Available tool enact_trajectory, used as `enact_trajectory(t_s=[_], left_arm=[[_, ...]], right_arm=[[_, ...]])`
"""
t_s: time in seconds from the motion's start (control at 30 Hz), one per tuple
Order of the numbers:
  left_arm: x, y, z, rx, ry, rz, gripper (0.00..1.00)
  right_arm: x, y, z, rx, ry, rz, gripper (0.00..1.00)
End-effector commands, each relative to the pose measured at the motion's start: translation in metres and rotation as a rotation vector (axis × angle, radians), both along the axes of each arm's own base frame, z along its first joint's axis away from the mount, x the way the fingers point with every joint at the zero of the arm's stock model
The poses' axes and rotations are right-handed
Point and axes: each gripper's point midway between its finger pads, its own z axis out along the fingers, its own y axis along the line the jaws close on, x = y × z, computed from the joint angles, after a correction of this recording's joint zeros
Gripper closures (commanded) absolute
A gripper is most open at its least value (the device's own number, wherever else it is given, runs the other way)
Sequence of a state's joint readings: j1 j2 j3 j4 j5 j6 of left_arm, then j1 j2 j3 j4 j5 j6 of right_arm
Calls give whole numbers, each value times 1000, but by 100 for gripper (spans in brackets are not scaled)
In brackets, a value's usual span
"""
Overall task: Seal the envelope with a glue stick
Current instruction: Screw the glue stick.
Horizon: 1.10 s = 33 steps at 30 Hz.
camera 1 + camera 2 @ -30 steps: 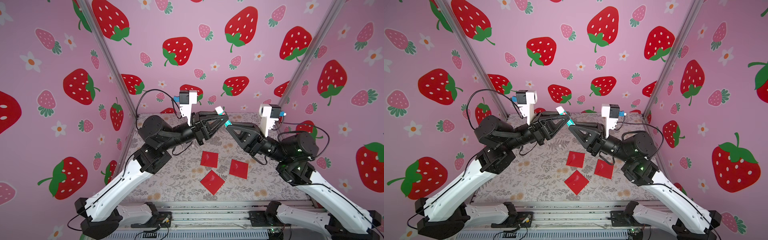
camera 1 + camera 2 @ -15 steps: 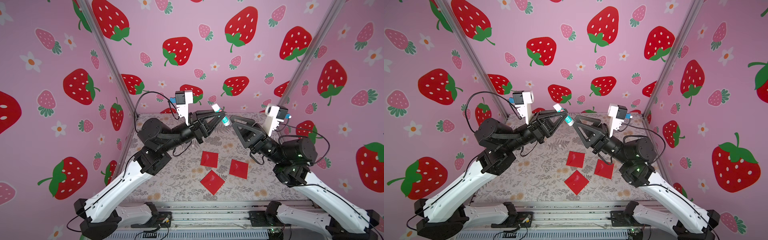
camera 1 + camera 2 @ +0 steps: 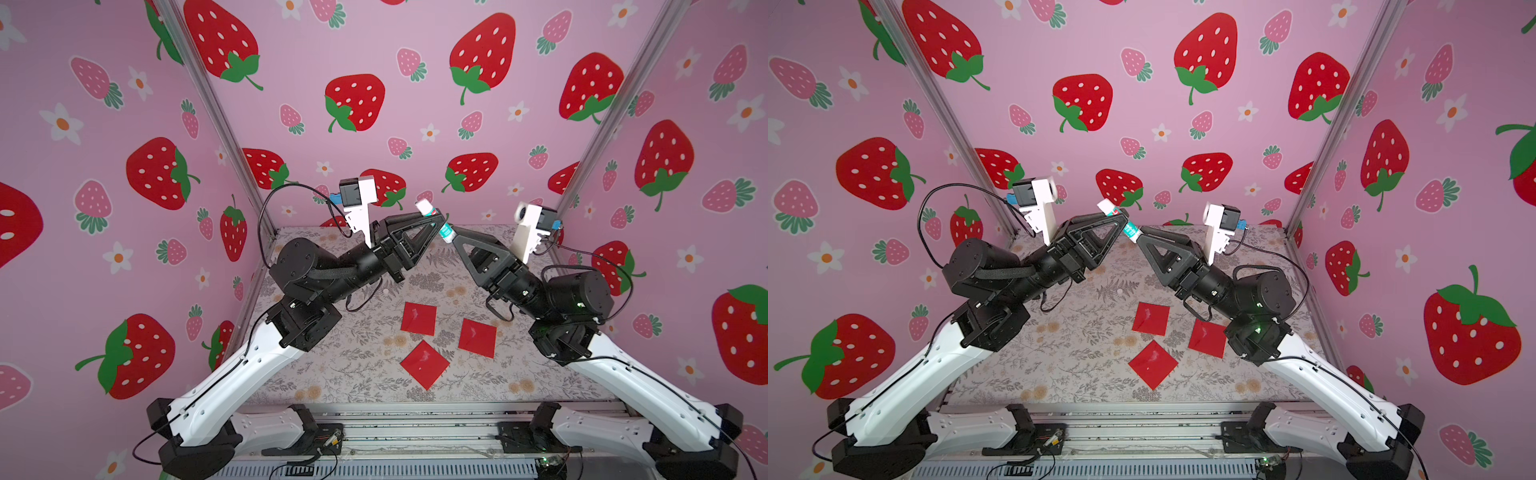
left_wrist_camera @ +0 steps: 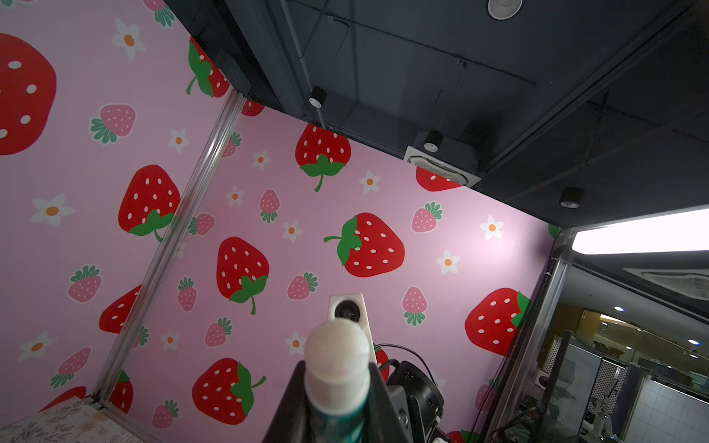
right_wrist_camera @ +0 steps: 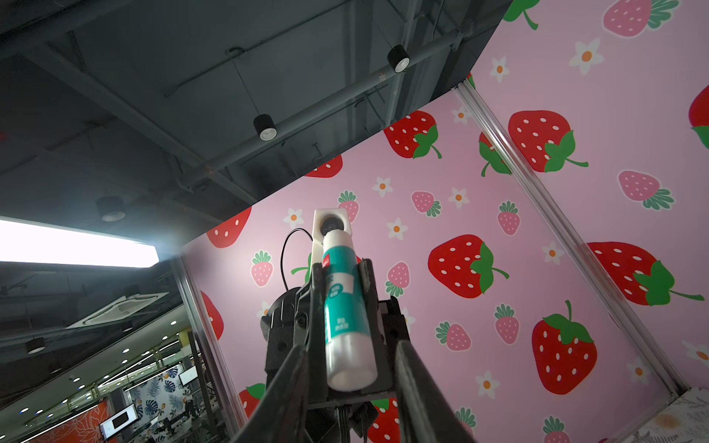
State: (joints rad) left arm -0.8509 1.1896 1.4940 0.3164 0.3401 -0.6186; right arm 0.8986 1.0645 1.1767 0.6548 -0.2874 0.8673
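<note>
Top views: both of your arms are raised, and their grippers meet in mid-air above the back part of the table [image 3: 332,365], which is covered by a grey floral cloth. Your left gripper [image 3: 435,219] is clamped on the glue stick [image 3: 444,228], a small white cylinder with a teal label band. The stick is tilted. One white end points up toward the back wall, and the other points down toward your right arm. Your right gripper [image 3: 454,238] has its tips just at that lower end. Three red envelopes [image 3: 419,318] [image 3: 478,337] [image 3: 424,364] lie flat around the middle of the cloth. They are near one another without touching, and well below both grippers.

Right wrist view: the stick runs away from the camera, pinched at its teal middle by the left gripper's two black fingers [image 5: 316,291]. Your right gripper's own fingers [image 5: 418,383] stand on either side of the stick's near white end. They are spread wider than the stick, and a gap shows beside it. Its jaws are parted, not closed on the stick.

Left wrist view: the stick's rounded white end sits between the left gripper's fingers, with the teal band just beneath it. The fingers press it on both sides.
</note>
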Motion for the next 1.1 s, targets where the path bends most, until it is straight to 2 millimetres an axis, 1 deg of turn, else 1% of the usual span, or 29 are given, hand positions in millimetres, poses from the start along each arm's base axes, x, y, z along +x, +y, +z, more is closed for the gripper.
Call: enact_trajectory(t_s=[0.0, 0.23, 0.37, 0.47, 0.53, 0.6, 0.67, 0.73, 0.8, 0.83, 0.9, 0.97, 1.0, 1.03, 1.07], left_arm=[[-4, 9, 11, -39, -30, 14, 100], [-3, 9, 12, -42, -27, 20, 100], [-2, 8, 11, -37, -25, 19, 100], [-1, 7, 10, -36, -22, 19, 100], [-1, 7, 10, -34, -19, 20, 100], [0, 7, 10, -35, -13, 19, 100], [0, 7, 9, -35, -8, 20, 100], [1, 8, 9, -36, 2, 20, 100], [3, 7, 7, -34, 16, 23, 100], [3, 8, 7, -38, 21, 22, 100], [4, 8, 6, -43, 31, 19, 100], [5, 6, 5, -44, 42, 13, 100], [5, 6, 5, -44, 42, 11, 100], [5, 5, 5, -43, 46, 9, 100], [5, 5, 5, -43, 46, 8, 100]], right_arm=[[-12, -7, 20, 52, -46, 33, 62], [-10, -1, 18, 44, -34, 46, 64], [-10, -2, 19, 46, -39, 44, 72], [-8, -1, 17, 34, -48, 19, 85], [-3, -4, 15, 20, -67, -42, 88], [3, -8, 13, -9, -125, -147, 90], [4, -11, 13, -71, -256, -278, 92], [1, -12, 17, -143, -408, -389, 93], [-11, -9, 19, -223, -677, -510, 92], [-17, -6, 16, -250, -822, -569, 92], [-31, 1, 5, -276, -1105, -670, 91], [-43, 6, -4, -265, -1339, -753, 87], [-46, 9, -8, -268, -1414, -773, 86], [-48, 10, -9, -268, -1451, -785, 84], [-50, 8, -6, -260, -1440, -785, 81]])
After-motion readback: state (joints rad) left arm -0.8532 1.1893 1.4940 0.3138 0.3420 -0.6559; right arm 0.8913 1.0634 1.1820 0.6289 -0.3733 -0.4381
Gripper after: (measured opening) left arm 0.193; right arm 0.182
